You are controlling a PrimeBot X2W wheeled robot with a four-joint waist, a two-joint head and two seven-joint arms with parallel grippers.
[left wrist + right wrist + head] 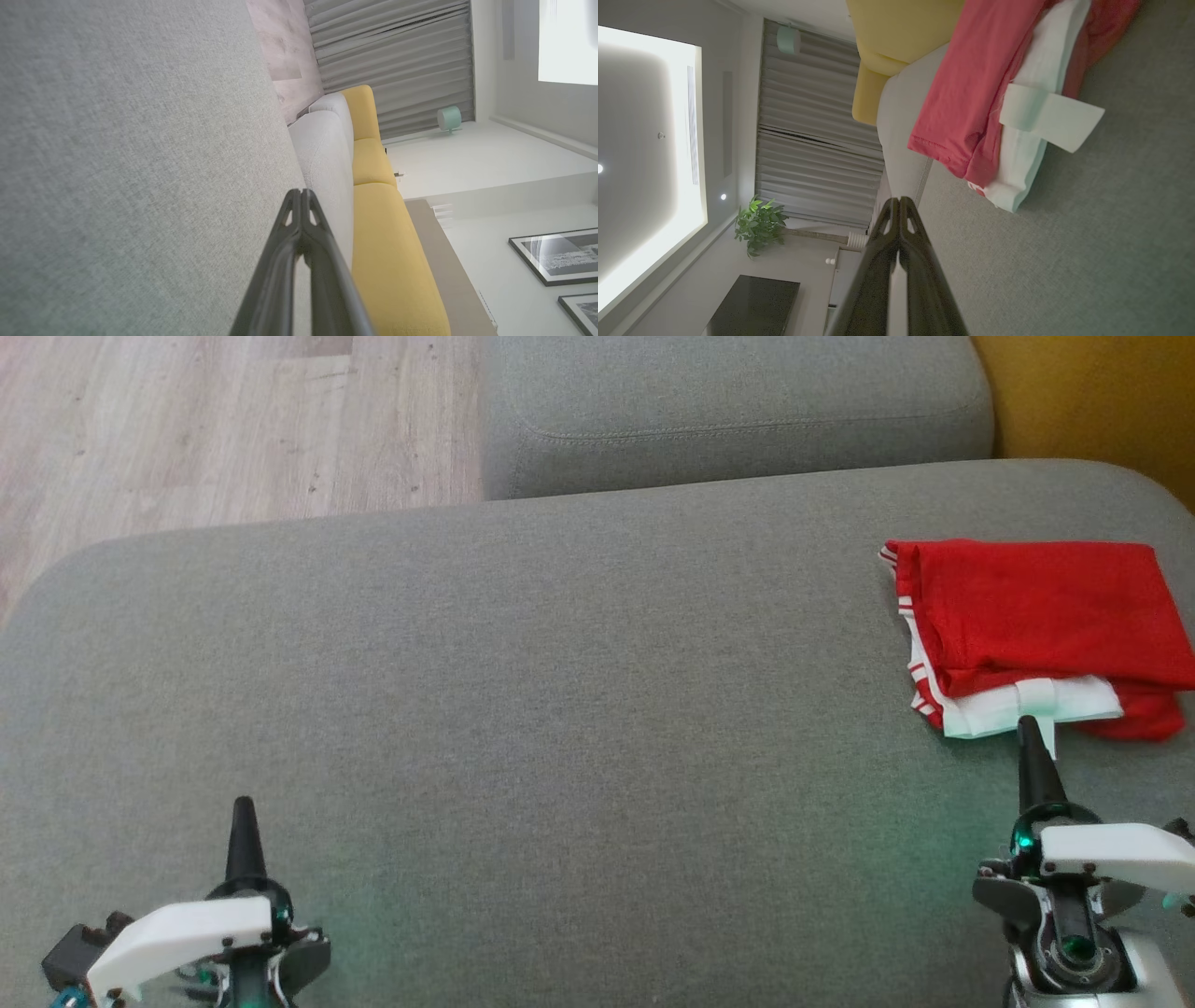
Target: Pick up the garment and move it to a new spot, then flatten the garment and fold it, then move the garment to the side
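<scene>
Folded red-and-white fabric garment [1036, 616] on a wide grey woven cushion [560, 709].
The garment lies at the cushion's right end. The right gripper [1027, 726] is near its white edge, the left gripper [245, 807] over the cushion's left part; both pairs of jaws are pressed together, empty.
</scene>
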